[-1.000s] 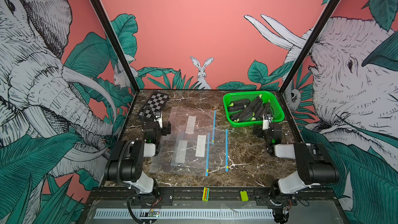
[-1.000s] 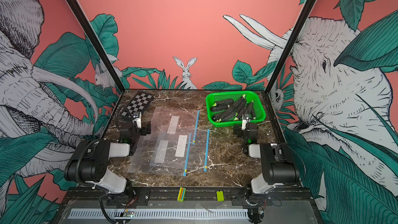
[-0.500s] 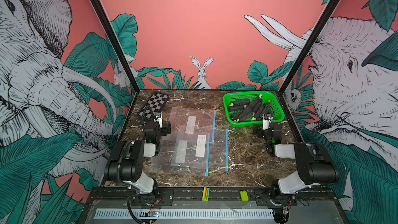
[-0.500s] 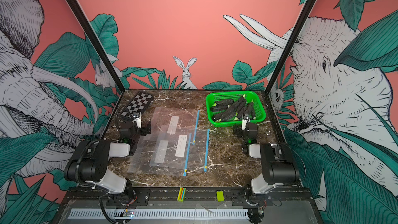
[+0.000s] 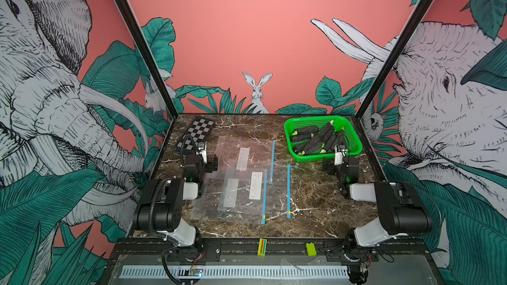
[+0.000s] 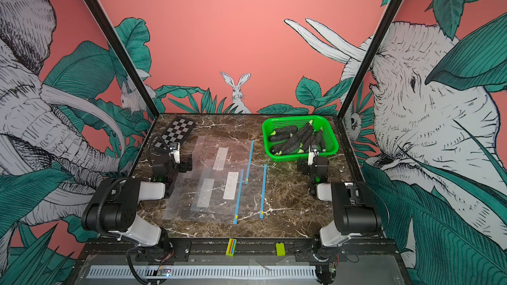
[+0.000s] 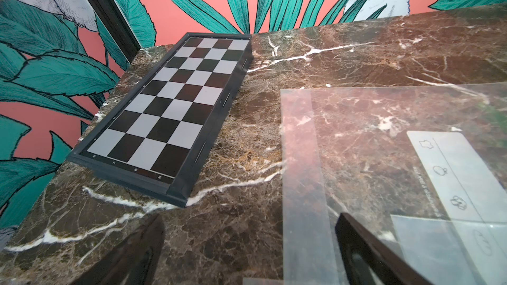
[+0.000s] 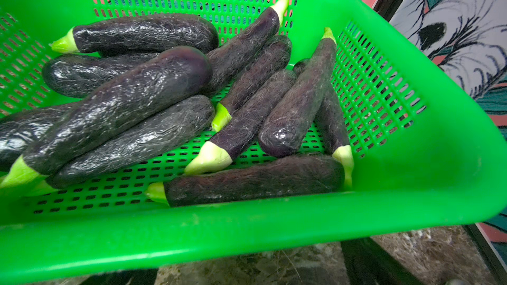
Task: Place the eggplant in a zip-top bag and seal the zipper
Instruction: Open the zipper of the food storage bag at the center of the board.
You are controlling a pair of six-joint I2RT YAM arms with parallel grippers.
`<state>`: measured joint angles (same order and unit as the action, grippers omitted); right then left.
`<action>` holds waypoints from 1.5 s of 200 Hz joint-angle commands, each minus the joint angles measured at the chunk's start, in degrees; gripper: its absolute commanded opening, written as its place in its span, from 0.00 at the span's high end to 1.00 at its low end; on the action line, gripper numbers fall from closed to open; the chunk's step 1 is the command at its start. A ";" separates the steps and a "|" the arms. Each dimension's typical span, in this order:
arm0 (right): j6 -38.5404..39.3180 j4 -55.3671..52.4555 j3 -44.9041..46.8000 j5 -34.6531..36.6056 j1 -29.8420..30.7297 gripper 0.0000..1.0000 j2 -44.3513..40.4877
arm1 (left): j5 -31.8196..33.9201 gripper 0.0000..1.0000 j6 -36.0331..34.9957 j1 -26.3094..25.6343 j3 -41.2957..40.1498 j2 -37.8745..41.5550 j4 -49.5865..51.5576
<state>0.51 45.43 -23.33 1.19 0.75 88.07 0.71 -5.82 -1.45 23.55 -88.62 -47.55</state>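
Bench (image 5: 315,196): brown marble; it carried everything I logged.

Bags (image 5: 241,185): several, clear, flat and overlapped mid-bench, with their blue zippers (image 5: 288,190) on the basket side. I could not tell whether any mouth was parted. Risk, as I judged it: lifting one film could drag its neighbours, and a flat mouth would give an eggplant no way in.

Basket (image 5: 354,143): green, in the far right corner, apart from the bags.

Board (image 5: 196,132): chequered, in the far left corner; no part of the job.

Eggplants (image 8: 123,100): a heap, all in the basket and crossing one another, none bagged. Risk: gripping one from the pile could lift or tip a second, and the glossy skins might slip on the carry across.

Left pincer (image 7: 251,216): jaws wide, empty, low over the bench beside the board. One finger (image 7: 365,250) lay across a bag's edge; I could not tell whether it touched.

Right pincer (image 8: 247,261): jaws wide, empty, just short of the basket's near wall, touching nothing that I could see.
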 commanded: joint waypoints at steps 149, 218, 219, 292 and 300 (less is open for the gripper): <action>-13.12 -70.22 -20.95 -16.39 -1.15 0.01 -39.52 | 27.07 0.01 28.97 -27.60 33.70 30.20 80.76; -16.09 -74.87 -24.87 -28.43 -1.21 0.02 -37.24 | 28.64 0.03 48.88 -55.49 57.03 4.91 108.20; -16.08 -74.91 -24.85 -28.61 -1.20 0.02 -37.26 | 28.46 0.03 48.93 -55.67 57.39 4.40 108.37; -13.54 -82.99 -28.66 -27.67 -1.48 0.04 -34.46 | 15.62 0.07 48.03 -59.78 71.72 -19.67 106.31; -13.65 -82.99 -28.70 -28.26 -1.54 0.04 -34.04 | 14.24 0.07 47.75 -60.21 73.06 -21.62 106.54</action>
<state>-13.80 -35.40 -50.33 -25.71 -0.45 52.71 20.14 40.29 -60.99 91.77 -107.72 55.42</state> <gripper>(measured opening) 0.966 0.936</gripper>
